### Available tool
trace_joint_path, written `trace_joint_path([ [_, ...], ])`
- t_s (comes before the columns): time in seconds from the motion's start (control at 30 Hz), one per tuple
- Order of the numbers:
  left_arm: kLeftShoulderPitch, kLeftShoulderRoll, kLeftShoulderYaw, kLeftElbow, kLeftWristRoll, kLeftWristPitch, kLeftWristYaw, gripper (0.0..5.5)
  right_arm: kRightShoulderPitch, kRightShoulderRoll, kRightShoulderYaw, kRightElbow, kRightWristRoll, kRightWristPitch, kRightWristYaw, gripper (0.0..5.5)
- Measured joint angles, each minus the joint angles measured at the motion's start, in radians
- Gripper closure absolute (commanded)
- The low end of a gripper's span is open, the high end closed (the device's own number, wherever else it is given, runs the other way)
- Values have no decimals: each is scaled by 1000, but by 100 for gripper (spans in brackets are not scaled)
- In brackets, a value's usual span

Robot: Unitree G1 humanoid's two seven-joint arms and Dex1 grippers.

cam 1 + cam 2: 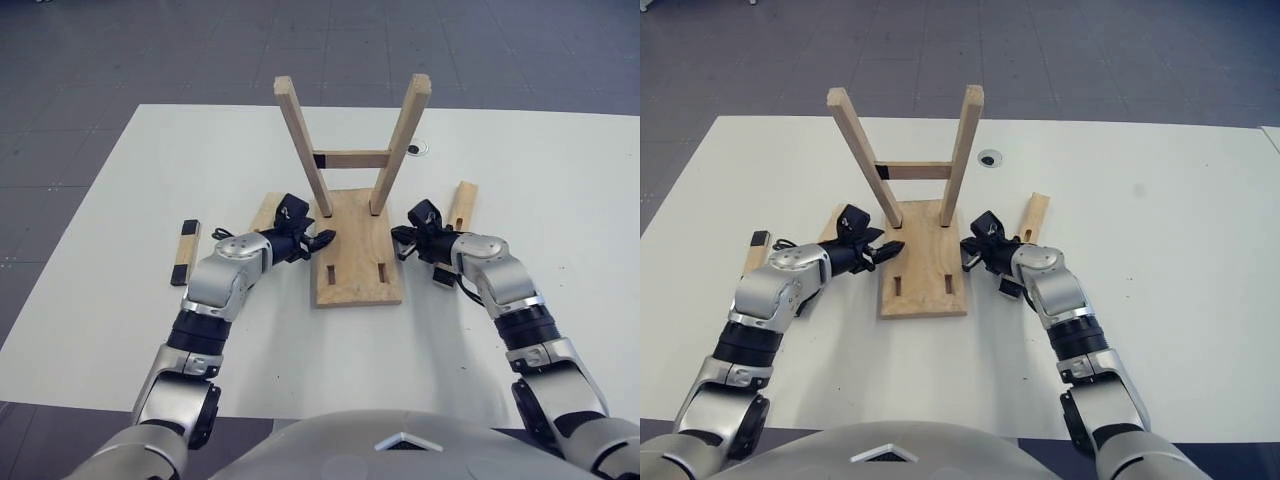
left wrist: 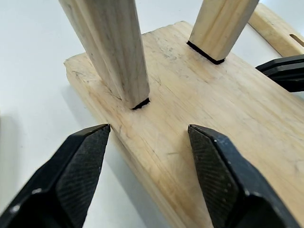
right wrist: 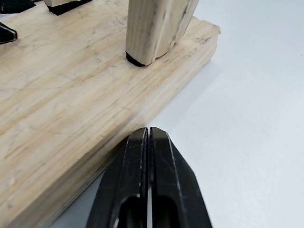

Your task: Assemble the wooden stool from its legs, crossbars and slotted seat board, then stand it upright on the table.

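Stool parts lie in the middle of the white table [image 1: 120, 200]. The seat board [image 1: 355, 265] is flat, and two legs [image 1: 303, 140] [image 1: 398, 140] stand in its far slots, leaning apart, joined by a crossbar [image 1: 355, 159] with one black end. The two near slots [image 1: 330, 270] hold nothing.

Left gripper [image 2: 148, 130] is part open at the board's left edge, near the left leg. Right gripper [image 3: 149, 130] has its fingers pressed together, tip just beside the right edge; whether it touches, I cannot tell.

A loose piece with black ends [image 1: 185, 252] lies well to the left. A second piece [image 1: 265, 212] lies behind the left gripper, and a slotted piece [image 1: 461, 205] behind the right one. Bare table lies on both sides and toward the near edge.
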Motion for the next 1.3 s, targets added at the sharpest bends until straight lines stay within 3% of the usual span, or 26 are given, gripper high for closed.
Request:
trace_joint_path([
  [0.17, -42, -1, 0, 81, 27, -53, -25, 244, -19, 9, -22, 11, -4, -19, -9, 540],
  [0.23, -20, 1, 22, 33, 29, -52, -25, 244, -12, -4, -67, -100, 13, 20, -30, 540],
  [0.33, 68, 12, 152, -221, -51, -37, -13, 248, 52, -15, -173, -394, 64, 152, -90, 505],
  [0.4, 145, 14, 262, -426, -92, -40, 32, 213, 147, -14, -231, -576, 75, 211, -150, 466],
  [0.57, 382, -83, 431, -656, -25, -167, 247, 140, 449, 24, -257, -720, -30, 105, -338, 383],
  [0.7, 630, -123, 475, -579, 104, -360, 301, 140, 545, 24, -245, -660, -186, 16, -495, 383],
  [0.8, 712, -129, 541, -471, 106, -470, 291, 158, 586, 36, -266, -655, -194, -2, -528, 379],
  [0.97, 709, -105, 587, -317, 80, -565, 233, 231, 584, 45, -267, -658, -183, -28, -518, 379],
  [1.3, 625, -35, 569, -26, 82, -638, 136, 231, 522, 37, -270, -655, -183, -37, -490, 379],
])
